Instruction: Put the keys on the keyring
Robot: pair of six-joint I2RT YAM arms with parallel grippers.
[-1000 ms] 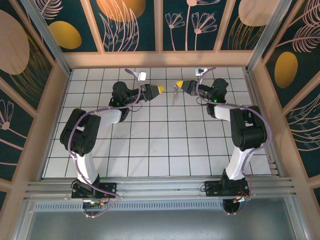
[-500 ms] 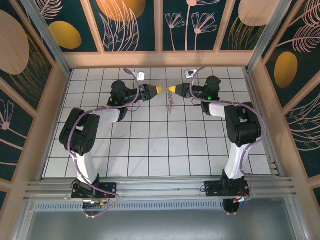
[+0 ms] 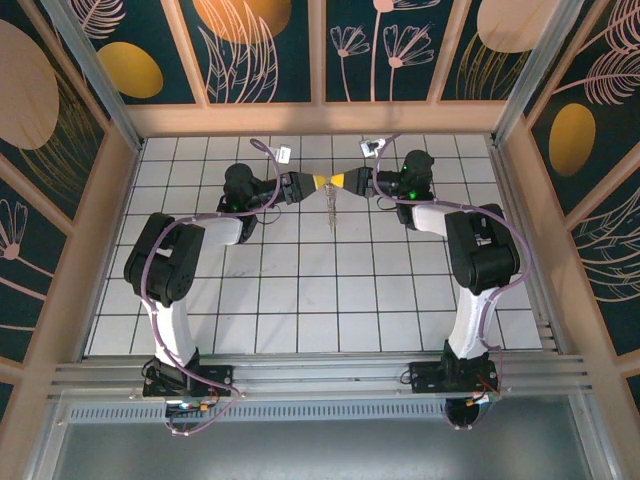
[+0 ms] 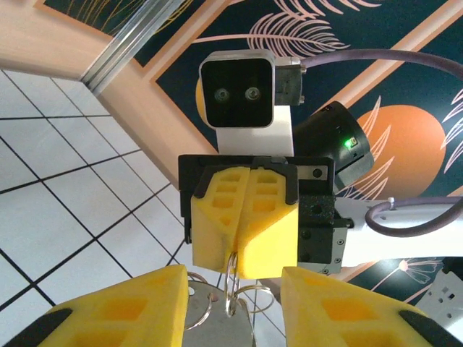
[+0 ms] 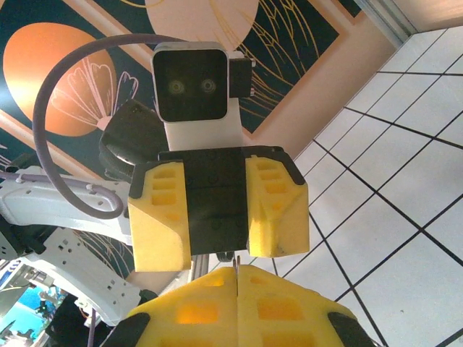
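In the left wrist view my right gripper (image 4: 236, 249) faces me, shut on a thin silvery keyring (image 4: 233, 266). Smaller wire loops (image 4: 255, 296) and a flat grey key (image 4: 217, 318) hang from it. My left gripper (image 4: 234, 280) is open, its yellow fingers (image 4: 116, 311) on either side of the ring and key, not pressing them. From above, the left gripper (image 3: 321, 181) and right gripper (image 3: 338, 181) meet tip to tip over the far tiles, with the keys (image 3: 330, 212) dangling below. In the right wrist view my right gripper (image 5: 236, 275) pinches the ring's edge (image 5: 236, 254), opposite the open left gripper (image 5: 217, 246).
White tiled floor (image 3: 300, 290) with wooden walls all round; the back wall (image 3: 320, 118) runs close behind both grippers. Purple cables (image 3: 262, 148) loop off each wrist. Both arm bases stand at the near rail (image 3: 320, 375).
The right gripper has closed in on the left one. The right one carried the keyring and keys leftward, until the yellow tips nearly touch. The left jaws stay apart, the right jaws stay shut.
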